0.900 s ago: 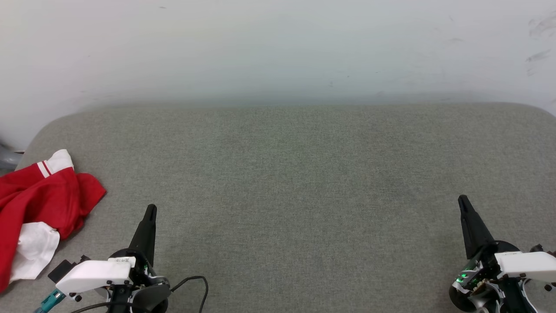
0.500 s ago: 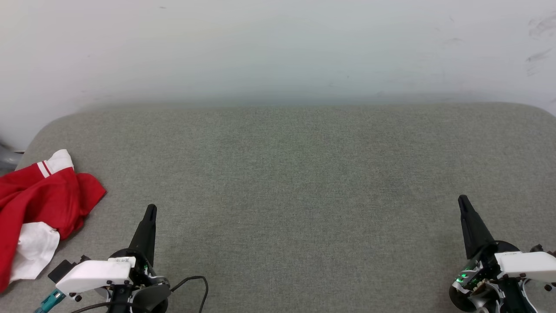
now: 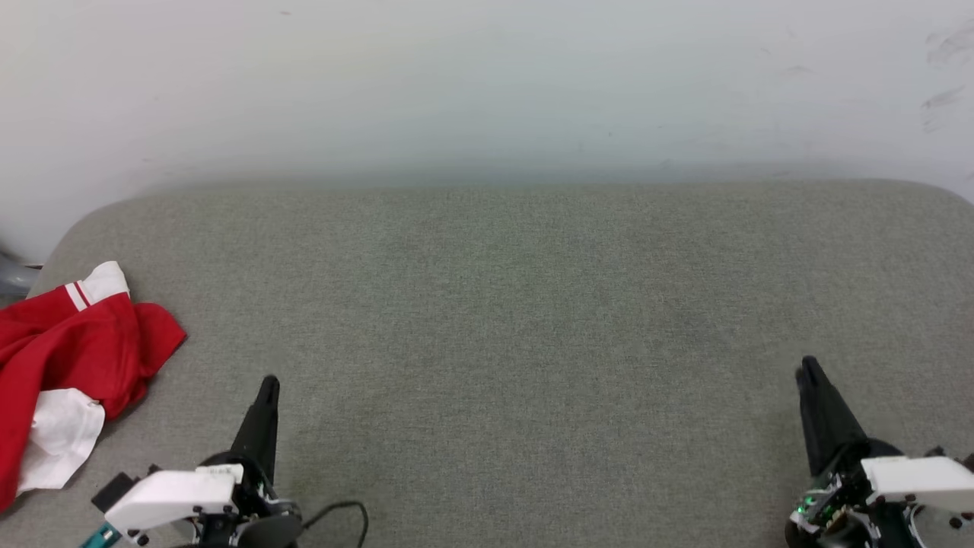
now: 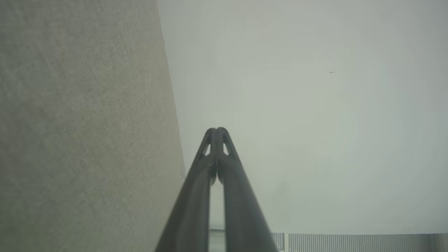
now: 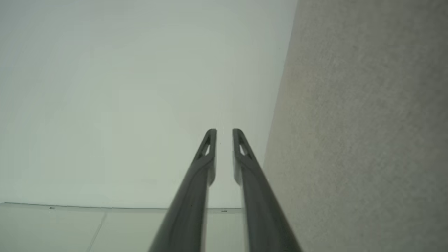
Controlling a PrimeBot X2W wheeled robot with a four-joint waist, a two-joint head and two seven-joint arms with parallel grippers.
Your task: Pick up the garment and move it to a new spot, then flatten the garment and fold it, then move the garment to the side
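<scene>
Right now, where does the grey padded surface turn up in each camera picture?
Head view: the grey padded surface spans the lower two thirds, under the pale wall.
Left wrist view: grey padded surface down the left side, left of the left pincer.
Right wrist view: grey padded surface down the right side, right of the right pincer.
Shared landmark: the pale wall bordering it.

A grey fabric surface [image 3: 533,320] meets a scuffed white wall [image 3: 487,84].
</scene>
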